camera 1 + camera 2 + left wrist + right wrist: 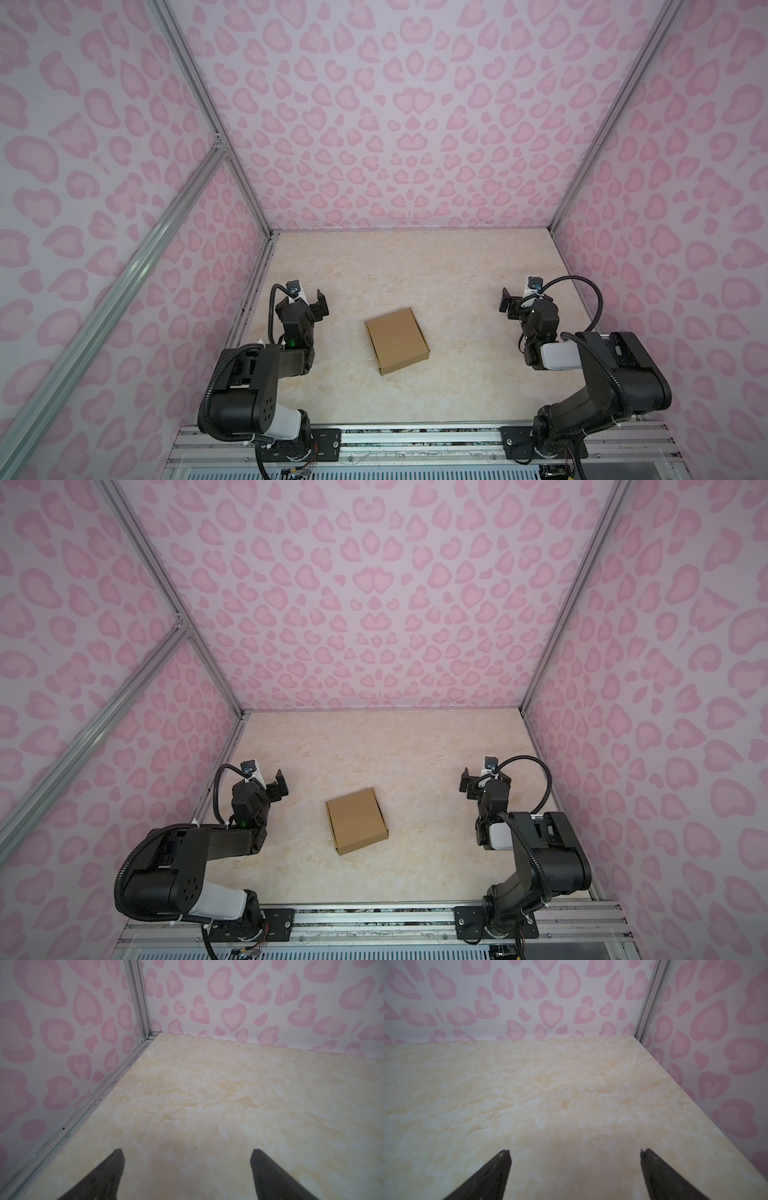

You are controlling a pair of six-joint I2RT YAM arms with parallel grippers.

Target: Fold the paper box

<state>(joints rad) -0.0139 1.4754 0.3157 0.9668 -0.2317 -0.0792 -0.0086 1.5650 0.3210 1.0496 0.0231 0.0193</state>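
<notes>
Paper box (397, 340) sits between left end effector (312, 302) and right end effector (518, 303).

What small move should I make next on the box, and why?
Probably none on the box itself: I would just ease the left hand and right hand back to rest. The paper box lies closed in the middle of the table, with no flap standing up in both top views. Both hands are open, empty and well clear of it.
</notes>
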